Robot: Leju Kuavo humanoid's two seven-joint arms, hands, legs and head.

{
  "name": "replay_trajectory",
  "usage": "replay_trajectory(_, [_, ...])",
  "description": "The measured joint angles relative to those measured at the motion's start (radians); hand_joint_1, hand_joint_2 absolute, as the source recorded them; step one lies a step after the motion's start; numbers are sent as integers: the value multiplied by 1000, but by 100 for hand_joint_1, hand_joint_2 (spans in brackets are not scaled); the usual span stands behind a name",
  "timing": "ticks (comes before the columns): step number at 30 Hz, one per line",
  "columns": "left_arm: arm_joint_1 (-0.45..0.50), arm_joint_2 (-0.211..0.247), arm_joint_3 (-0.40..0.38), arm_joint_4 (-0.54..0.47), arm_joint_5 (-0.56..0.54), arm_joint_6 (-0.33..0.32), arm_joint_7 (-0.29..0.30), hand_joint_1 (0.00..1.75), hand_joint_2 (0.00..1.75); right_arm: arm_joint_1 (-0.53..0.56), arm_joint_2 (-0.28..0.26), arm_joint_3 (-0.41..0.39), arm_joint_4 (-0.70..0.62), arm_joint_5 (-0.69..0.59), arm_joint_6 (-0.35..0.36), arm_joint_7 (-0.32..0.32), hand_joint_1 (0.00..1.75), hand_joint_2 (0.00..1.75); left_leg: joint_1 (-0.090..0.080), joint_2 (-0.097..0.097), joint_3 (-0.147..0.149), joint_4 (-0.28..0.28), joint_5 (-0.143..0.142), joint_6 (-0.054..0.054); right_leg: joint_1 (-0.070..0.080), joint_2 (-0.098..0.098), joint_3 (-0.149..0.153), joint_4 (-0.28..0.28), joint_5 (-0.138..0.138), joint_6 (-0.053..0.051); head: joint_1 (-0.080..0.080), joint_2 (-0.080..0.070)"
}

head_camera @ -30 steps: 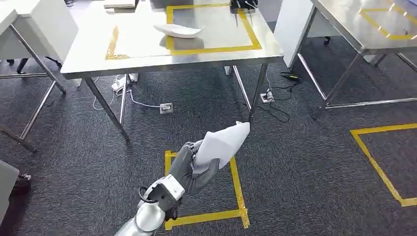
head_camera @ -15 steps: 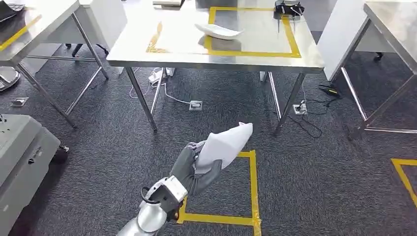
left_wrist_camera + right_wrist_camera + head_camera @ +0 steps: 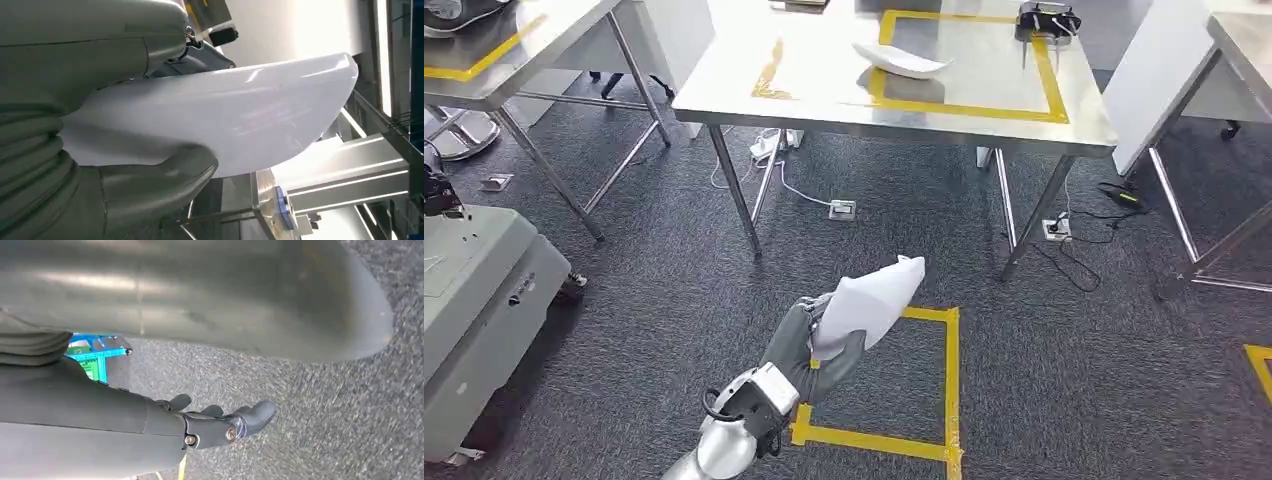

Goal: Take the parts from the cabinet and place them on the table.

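Carpet, dark grey and speckled, covers the floor (image 3: 624,300) you see in the head view. Going left to right: a grey machine housing (image 3: 474,300) sits at the left edge, with a steel desk (image 3: 534,30) edged in yellow tape above it. Low in the middle, your left hand (image 3: 809,350) grasps a white, curved, glossy plastic part (image 3: 869,300), lifted above the carpet over a square of yellow floor tape (image 3: 951,380). The left wrist view confirms it: the thick grey thumb (image 3: 165,170) presses under the part's smooth shell (image 3: 225,115) while the darker fingers (image 3: 200,55) close over the far edge. Ahead stands a long stainless-steel desk (image 3: 824,90) marked with a yellow tape rectangle (image 3: 964,105); a second white curved part (image 3: 902,62) lies on it, across the rectangle's left side. A small black device (image 3: 1046,17) sits at the rectangle's far right corner. Your right hand (image 3: 220,427) hangs over the carpet, released, fingers loosely extended and holding nothing.
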Motion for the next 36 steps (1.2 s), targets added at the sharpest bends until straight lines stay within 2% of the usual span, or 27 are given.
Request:
replay_trajectory(8, [-1, 0, 0, 7, 6, 0, 27, 175, 175, 1, 1, -5, 0, -11, -4, 0, 0, 0, -3, 1, -3, 1, 1, 14, -2, 1, 3, -12, 10, 17, 0, 0])
replay_trajectory(17, [-15, -5, 0, 21, 6, -3, 32, 175, 175, 6, 2, -16, 0, -24, -5, 0, 0, 0, -3, 2, -3, 2, 3, 15, -2, 1, 1, -12, 12, 22, 0, 0])
replay_trajectory(25, [-22, -5, -5, 36, 5, -3, 32, 175, 175, 12, 8, -26, 0, -35, -8, -10, 0, 0, -7, 2, -6, 5, 1, 19, -7, 2, 0, -12, 13, 28, 0, 0])
replay_trajectory(28, [-23, -5, -6, 40, 2, -1, 32, 175, 175, 13, 12, -29, 0, -36, -9, -11, 0, 0, -11, 1, -8, 6, -1, 26, -10, 0, 0, -15, 14, 36, 0, 0])
replay_trajectory(29, [-24, -6, -6, 40, 1, -1, 32, 175, 175, 13, 12, -29, 0, -36, -9, -10, 0, 0, -7, 0, -5, -3, 2, 32, -6, -2, 2, -16, 11, 41, 0, 0])
replay_trajectory(30, [-24, -9, -6, 39, 0, -1, 32, 175, 175, 14, 12, -30, -1, -36, -10, -10, 0, 0, 2, 1, 5, -17, 10, 38, -12, 3, 3, -5, 5, 45, -1, 0])
replay_trajectory(31, [-28, -11, -7, 39, 0, 0, 31, 175, 175, 14, 12, -31, -1, -36, -10, -10, 0, 0, 4, 1, 7, -22, 11, 43, -9, 11, -14, 32, -21, 48, 2, 0])
replay_trajectory(34, [-31, -14, -9, 41, -1, 1, 33, 175, 175, 16, 12, -32, -1, -35, -11, -11, 0, 0, 5, 1, 6, -22, 10, 46, -14, 18, -133, 262, -127, 57, 5, 0])
replay_trajectory(35, [-31, -14, -9, 44, -3, 2, 34, 175, 175, 19, 12, -32, -1, -34, -11, -14, 0, 0, 6, -1, 6, -21, 9, 44, -15, 18, -159, 306, -132, 60, 6, 0])
replay_trajectory(36, [-31, -14, -9, 46, -3, 2, 35, 175, 175, 21, 12, -32, -1, -34, -12, -14, 0, 0, 7, -3, 8, -20, 7, 40, -19, 18, -158, 293, -110, 62, 6, 0])
